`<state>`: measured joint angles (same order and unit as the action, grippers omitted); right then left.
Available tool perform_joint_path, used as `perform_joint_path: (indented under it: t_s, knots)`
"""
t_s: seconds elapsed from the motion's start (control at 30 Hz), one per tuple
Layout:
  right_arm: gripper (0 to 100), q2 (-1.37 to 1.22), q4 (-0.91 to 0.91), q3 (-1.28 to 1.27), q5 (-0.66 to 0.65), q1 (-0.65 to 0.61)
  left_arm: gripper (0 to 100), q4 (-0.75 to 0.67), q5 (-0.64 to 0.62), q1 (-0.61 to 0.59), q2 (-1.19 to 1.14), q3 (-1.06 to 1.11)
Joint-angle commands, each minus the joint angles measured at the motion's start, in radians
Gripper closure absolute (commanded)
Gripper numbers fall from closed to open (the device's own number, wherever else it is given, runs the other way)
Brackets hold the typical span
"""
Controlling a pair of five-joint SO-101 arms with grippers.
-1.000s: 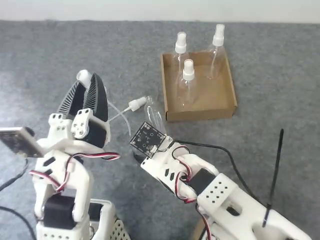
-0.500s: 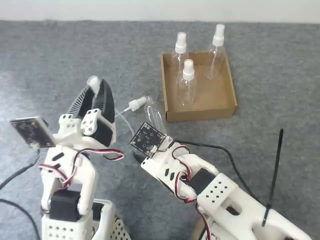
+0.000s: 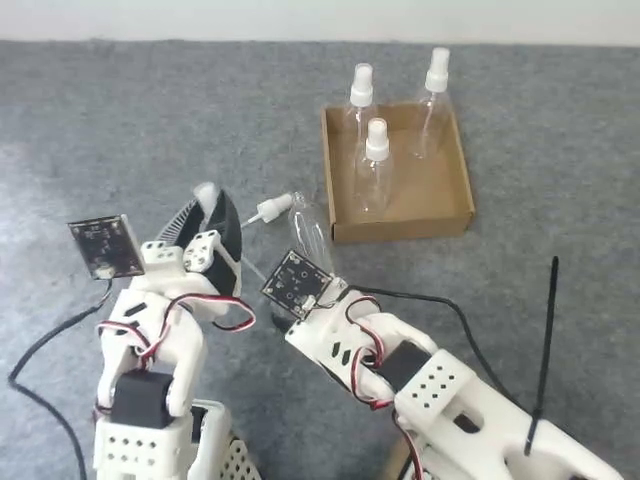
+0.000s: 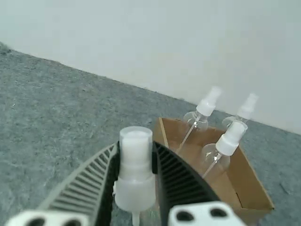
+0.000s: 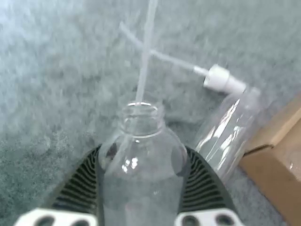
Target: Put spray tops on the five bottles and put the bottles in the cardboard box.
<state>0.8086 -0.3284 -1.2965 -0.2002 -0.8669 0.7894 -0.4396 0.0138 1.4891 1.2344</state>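
Clear plastic bottle (image 5: 141, 141), uncapped, is pinched at its shoulders by the right gripper (image 5: 141, 157), one jaw on each side. Its open neck points away from that wrist. In the high view the bottle is hidden under the right arm's camera board, and the neck seems to aim toward about 10 o'clock.

White spray top (image 4: 135, 176) is clamped upright between the jaws of the left gripper (image 4: 135, 147), which are pressed onto its collar. In the high view this gripper sits at roughly 10 o'clock from the held bottle, near but apart.

Key relation: the dip tube (image 5: 143, 61) runs from the spray top toward 4 o'clock, and in the right wrist view it appears to enter the neck. The cap itself is well short of the rim. Judgement: tube and bottle axes are near in line but not quite, so the top has to slide down along the tube's own line.

Fourth bottle (image 3: 306, 232), uncapped, lies on its side on the grey carpet (image 3: 120, 120), just beside the front-left corner of the cardboard box (image 3: 397, 232). Three capped bottles (image 3: 372, 170) stand in or at the box.
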Motion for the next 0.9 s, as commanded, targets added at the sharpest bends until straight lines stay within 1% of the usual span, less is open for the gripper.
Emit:
perform_joint_path:
  t_s: [0.0, 0.07, 0.17, 0.27, 0.33, 0.4, 0.53, 0.63, 0.77, 0.87]
  knots:
    - [99.1, 0.077, 0.108, -0.008, 0.015, 0.005, 99, 0.002, 0.009, -0.003, 0.014, -0.010]
    - [99.1, 0.114, 0.168, -0.043, 0.017, 0.012, 99, 0.005, 0.011, 0.025, 0.014, -0.005]
    - [99.1, 0.170, 0.298, -0.109, 0.017, 0.016, 99, 0.021, 0.014, 0.098, 0.014, -0.005]
    - [99.2, 0.217, 0.357, -0.153, 0.017, 0.016, 99, 0.026, 0.052, 0.146, 0.014, -0.007]
    - [99.2, 0.236, 0.355, -0.155, 0.052, 0.019, 99, 0.026, 0.061, 0.158, 0.014, -0.005]
    - [99.2, 0.246, 0.355, -0.155, 0.115, 0.044, 99, 0.028, 0.063, 0.158, 0.014, -0.005]
    - [99.2, 0.246, 0.354, -0.126, 0.198, 0.128, 99, 0.061, 0.069, 0.160, 0.014, -0.013]
    - [99.2, 0.246, 0.352, -0.124, 0.204, 0.148, 99, 0.069, 0.101, 0.163, 0.014, -0.010]
    - [99.2, 0.245, 0.303, -0.103, 0.207, 0.148, 99, 0.077, 0.112, 0.241, 0.009, -0.005]
    - [99.2, 0.245, 0.288, -0.095, 0.207, 0.148, 99, 0.074, 0.169, 0.293, 0.008, 0.004]
